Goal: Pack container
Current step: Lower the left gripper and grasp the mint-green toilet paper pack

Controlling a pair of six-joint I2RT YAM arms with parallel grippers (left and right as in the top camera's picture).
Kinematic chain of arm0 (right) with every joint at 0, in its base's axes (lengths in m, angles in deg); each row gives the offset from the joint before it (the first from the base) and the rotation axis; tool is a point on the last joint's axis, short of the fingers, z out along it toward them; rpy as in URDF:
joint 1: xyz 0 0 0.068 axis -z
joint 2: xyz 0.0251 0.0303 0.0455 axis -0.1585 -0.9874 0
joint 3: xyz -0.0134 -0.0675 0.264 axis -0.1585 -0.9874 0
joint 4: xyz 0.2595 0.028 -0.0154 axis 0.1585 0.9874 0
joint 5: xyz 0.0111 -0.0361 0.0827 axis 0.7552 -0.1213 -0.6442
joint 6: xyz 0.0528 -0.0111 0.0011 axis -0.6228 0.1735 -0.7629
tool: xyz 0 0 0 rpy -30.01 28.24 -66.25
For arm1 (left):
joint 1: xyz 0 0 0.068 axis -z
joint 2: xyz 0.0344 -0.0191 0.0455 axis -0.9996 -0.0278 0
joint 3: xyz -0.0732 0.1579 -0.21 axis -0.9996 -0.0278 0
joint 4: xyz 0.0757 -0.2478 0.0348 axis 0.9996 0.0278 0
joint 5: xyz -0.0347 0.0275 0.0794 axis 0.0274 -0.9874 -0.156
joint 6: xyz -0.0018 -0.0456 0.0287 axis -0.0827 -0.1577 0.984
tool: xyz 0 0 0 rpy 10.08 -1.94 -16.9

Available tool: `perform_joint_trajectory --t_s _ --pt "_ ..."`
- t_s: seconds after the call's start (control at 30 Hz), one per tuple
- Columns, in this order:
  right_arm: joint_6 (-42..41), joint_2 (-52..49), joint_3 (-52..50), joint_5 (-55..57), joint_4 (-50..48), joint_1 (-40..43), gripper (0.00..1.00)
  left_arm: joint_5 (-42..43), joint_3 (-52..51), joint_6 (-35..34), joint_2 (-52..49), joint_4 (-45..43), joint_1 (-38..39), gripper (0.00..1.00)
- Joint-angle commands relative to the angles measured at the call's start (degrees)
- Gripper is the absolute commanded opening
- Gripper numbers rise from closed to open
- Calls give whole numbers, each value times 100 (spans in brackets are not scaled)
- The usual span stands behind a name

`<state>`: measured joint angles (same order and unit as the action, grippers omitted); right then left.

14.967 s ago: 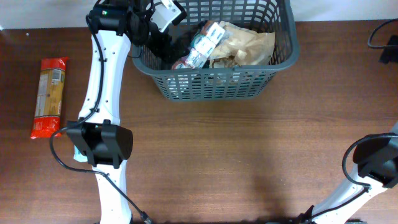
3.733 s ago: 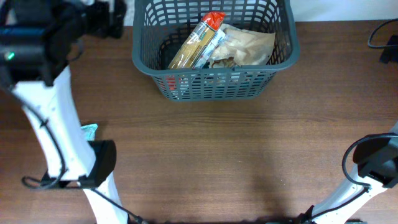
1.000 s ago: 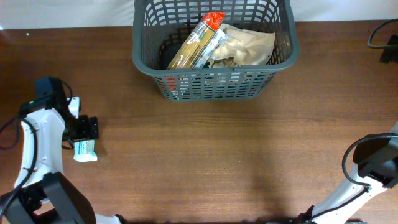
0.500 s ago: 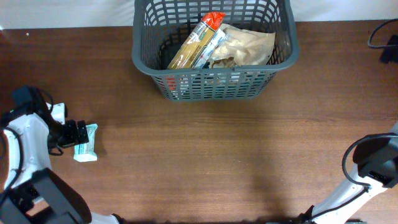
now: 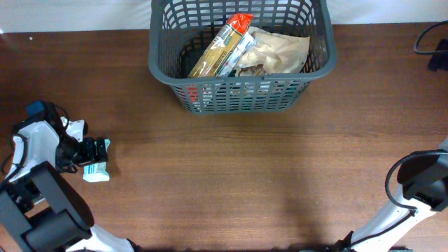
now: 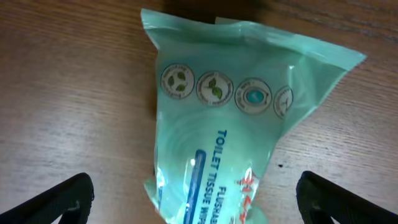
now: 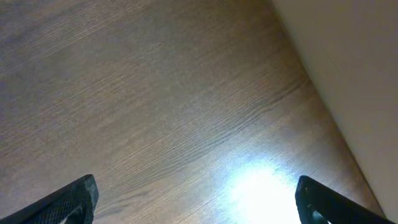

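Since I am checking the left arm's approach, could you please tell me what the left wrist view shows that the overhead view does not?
Only the left wrist: on the mint-green packet, the words TOILET TISSUE and a row of round icons, and the left claw spread wide to either side of it. Only the overhead: the container at the far edge of the wooden table, holding a long yellow and red packet and a brown bag. Both: the mint-green packet lying on the table, outside the container, not gripped.
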<state>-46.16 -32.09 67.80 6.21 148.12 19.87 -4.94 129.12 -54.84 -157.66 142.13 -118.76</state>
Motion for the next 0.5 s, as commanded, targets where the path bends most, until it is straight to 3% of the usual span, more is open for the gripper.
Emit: perform_joint_trajectory --t_s 0.0,0.47 --pt "-33 127 31 -11 -2 -9 99 129 -26 157 -153 -39 -9 99" --pt "-33 127 31 -11 0 -9 99 131 -26 155 -533 -105 -9 99"
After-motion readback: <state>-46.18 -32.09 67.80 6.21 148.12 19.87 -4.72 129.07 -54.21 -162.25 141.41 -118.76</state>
